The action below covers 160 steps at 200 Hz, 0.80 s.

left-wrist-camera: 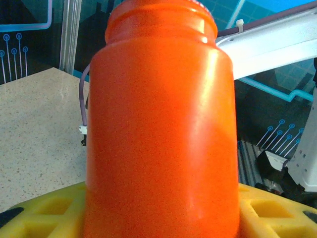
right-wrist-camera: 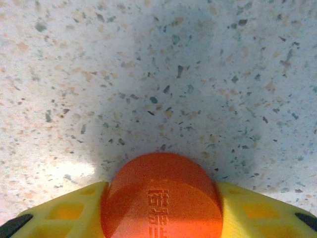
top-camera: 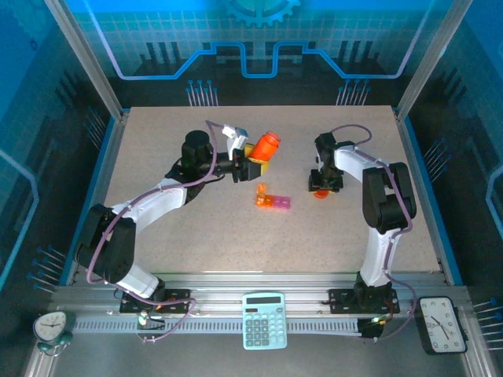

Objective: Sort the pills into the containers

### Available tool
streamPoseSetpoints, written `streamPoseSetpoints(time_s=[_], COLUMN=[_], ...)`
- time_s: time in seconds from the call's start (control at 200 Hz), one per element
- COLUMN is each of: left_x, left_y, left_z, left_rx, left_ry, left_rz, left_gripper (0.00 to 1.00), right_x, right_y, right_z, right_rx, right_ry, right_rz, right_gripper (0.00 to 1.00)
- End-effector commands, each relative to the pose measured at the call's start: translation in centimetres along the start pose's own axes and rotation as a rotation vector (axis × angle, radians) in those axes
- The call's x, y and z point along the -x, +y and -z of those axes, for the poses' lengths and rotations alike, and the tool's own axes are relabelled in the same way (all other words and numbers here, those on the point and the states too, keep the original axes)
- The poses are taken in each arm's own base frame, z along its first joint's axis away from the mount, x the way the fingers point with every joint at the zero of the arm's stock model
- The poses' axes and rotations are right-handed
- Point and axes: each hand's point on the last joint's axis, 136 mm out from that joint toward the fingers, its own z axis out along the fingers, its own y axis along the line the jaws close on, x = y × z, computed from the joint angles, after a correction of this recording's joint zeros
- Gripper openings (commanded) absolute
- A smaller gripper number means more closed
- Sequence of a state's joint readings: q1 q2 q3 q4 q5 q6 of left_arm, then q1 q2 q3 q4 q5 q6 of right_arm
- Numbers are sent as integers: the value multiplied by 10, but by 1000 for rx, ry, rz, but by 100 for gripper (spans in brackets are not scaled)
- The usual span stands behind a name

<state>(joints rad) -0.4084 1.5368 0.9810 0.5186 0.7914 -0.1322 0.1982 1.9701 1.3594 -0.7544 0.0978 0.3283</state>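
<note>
Left gripper point(top-camera: 255, 163): about half open, clamped on the orange bottle point(left-wrist-camera: 158, 124). In the left wrist view the yellow fingers point(left-wrist-camera: 44, 210) sit either side of its lower body, along the bottom of the frame. From above, the bottle is off the table, tilted, mouth toward upper right.

Right gripper point(top-camera: 321, 189): jaws narrow, yellow fingers point(right-wrist-camera: 69, 210) touching both sides of a round orange cap point(right-wrist-camera: 161, 193) at bottom centre of the right wrist view. The cap is flat on the table with raised lettering on top. Gripper points straight down.

Containers point(top-camera: 272, 201): small orange and pink strip, centre of the top view, on the table below and between the two grippers, touching neither.

Surface and room:
- bottom edge: teal calculator point(top-camera: 264, 320) in the middle, small alarm clock point(top-camera: 52, 326) at lower left and black clock point(top-camera: 445, 323) at lower right, all on the metal rail point(top-camera: 236, 292) with the arm bases
- then the speckled beige table point(top-camera: 196, 236)
- at the top: blue back panel point(top-camera: 157, 39) with a gear graphic, metal frame posts on both sides
</note>
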Motion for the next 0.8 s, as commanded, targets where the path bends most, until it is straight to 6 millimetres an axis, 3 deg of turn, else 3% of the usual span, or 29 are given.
streamPoseSetpoints(time_s=[0.0,0.52,0.66,0.795], left_x=[10,-16,-23,-30], left_y=[0,13,17,21], left_z=[0,-9,-12,-15], left_rx=[-15,-18,-14,-5], left_ry=[-13,59,94,136], left_rz=[-50,-53,-63,-90], left_gripper=[9,9,9,9], right_x=[5,30,39,43], right_y=[14,84,88,91], right_z=[31,183,218,237], right_rx=[64,656,809,893], right_ry=[-70,-279,-330,-344], right_rz=[10,52,83,109], right_gripper=[38,41,41,41])
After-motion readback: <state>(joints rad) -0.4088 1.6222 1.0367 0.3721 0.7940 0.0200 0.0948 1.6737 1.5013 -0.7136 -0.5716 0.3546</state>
